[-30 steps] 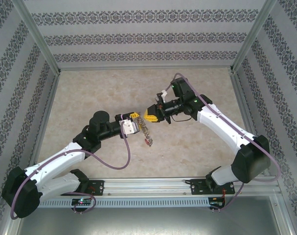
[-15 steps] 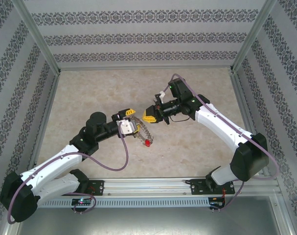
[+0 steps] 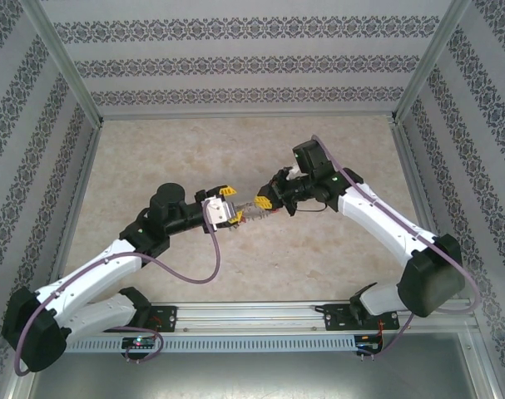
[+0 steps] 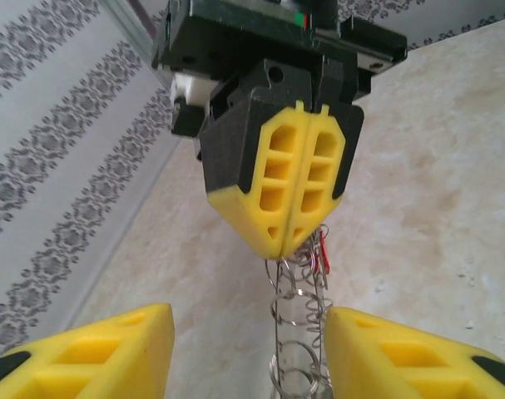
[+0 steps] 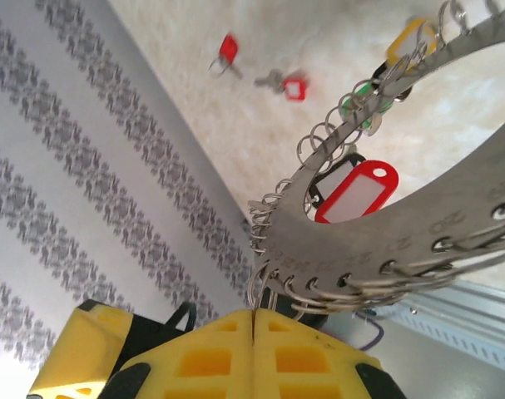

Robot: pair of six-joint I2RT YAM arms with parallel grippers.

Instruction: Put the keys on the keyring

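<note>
1. The right tool is clenched on the rim of the keyring, holding it clear of the worktop.
2. The left tool is released, its fingers standing either side of the ring.
3. Tagged keys dangle from the ring; two loose keys with red tags lie on the worktop.

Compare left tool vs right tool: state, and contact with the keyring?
Left tool is open, fingers spread; right tool is shut. Right tool pinches the keyring at its rim; left tool straddles it, not clamped on it. Shared: yellow fingers, and they face each other nose to nose at the ring.
</note>
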